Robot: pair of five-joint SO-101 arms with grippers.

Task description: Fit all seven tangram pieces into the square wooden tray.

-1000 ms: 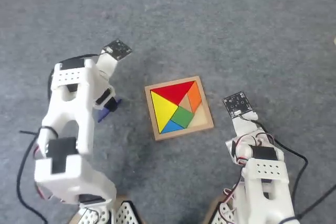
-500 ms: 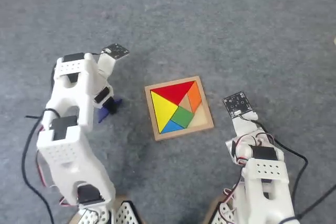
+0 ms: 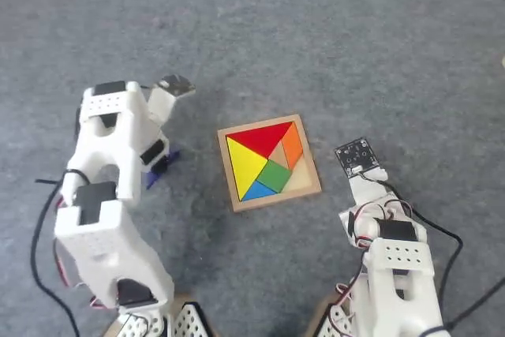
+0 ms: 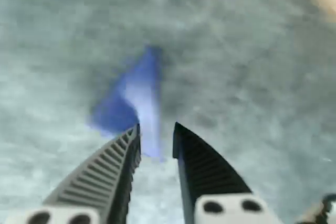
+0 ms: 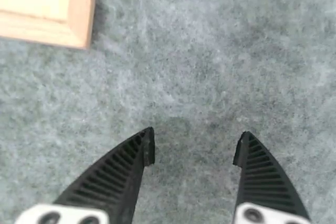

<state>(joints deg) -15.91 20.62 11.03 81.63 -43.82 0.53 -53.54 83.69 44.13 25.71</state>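
**Item 1, left gripper** [image 4: 156,127]: at 9 o'clock of the high view. The jaws are drawn close, and appear to pinch the near corner of the dark blue piece [image 4: 128,100].

**Item 2, dark blue piece** [image 3: 158,167]: on the grey mat [image 3: 316,53], partly under the left arm. Its long axis runs roughly 2 to 8 o'clock.

**Item 3, square wooden tray** [image 3: 278,200]: centre of the table, well apart from the dark blue piece and at 3 o'clock from it.
- Seated pieces: red [image 3: 264,136], yellow [image 3: 243,163], orange [image 3: 293,147], green [image 3: 274,175] and light blue [image 3: 259,190].
- Bare wood shows along the tray's 4 o'clock corner, which is probably the slot left to fill.

**Item 4, right gripper** [image 5: 194,140]: at 4 o'clock of the tray, over bare mat, with the jaws spread wide and nothing between them.

**Note:** the left arm is the nearer to the loose piece. The carry would run toward 3 o'clock, with a turn likely needed to match the gap.
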